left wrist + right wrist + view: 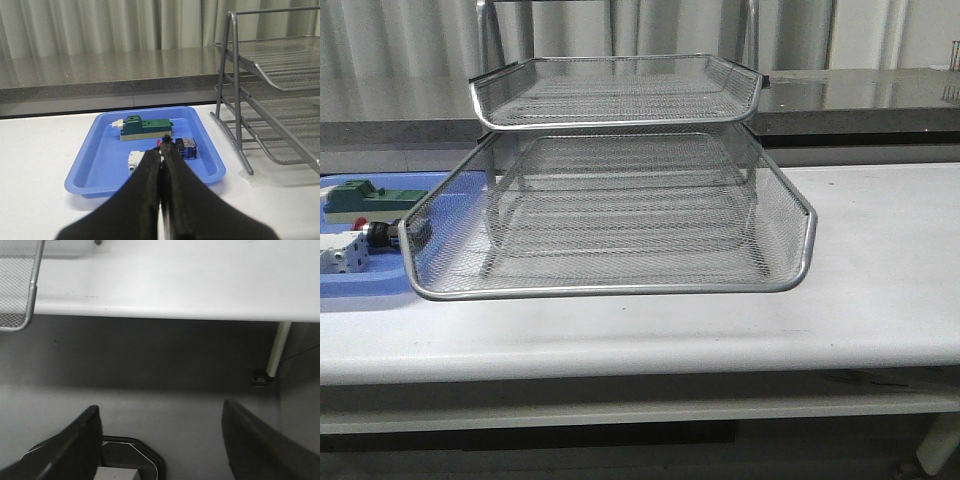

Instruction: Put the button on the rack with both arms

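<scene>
With its fingers pressed together and empty, the left gripper (161, 165) should spread them before reaching the push-button switch (177, 147) lying just ahead.

Readable text: none in any of the three views.
Rack (610, 215): bare silver mesh, no label or brand visible.
Button (177, 148): no lettering can be made out on its red head or blue block; too small to tell.
Green block (144, 128): no marking legible.
White part (134, 160): no marking legible.
Blue tray (100, 160): plain, no print or number.
Table (880, 300): plain white surface, no signs.
</scene>
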Robot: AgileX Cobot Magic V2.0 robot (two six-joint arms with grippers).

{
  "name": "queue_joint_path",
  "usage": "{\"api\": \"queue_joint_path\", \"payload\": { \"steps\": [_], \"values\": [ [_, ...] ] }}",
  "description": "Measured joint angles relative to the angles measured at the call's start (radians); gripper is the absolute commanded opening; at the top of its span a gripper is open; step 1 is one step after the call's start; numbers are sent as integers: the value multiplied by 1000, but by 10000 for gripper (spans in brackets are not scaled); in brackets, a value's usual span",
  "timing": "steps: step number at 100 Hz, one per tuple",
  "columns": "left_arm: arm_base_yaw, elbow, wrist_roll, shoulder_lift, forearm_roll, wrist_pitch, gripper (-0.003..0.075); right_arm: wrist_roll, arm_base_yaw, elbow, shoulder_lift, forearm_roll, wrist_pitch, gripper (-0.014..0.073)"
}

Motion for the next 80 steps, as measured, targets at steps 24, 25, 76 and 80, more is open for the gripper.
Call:
{"api": "queue_joint_path", "payload": {
  "steps": [24,25,76,80],
  "values": [
    [0,0,0,0,0,0,-20,31,0,-5,-150,-36,111,506],
    [0,0,0,0,0,0,-20,30,0,-5,-153,-39,110,505],
    [0,0,0,0,0,0,-20,35,0,-5,-192,-49,112,-67],
    [0,0,0,0,0,0,-20,35,0,-5,-192,-49,112,-67]
  ]
}}
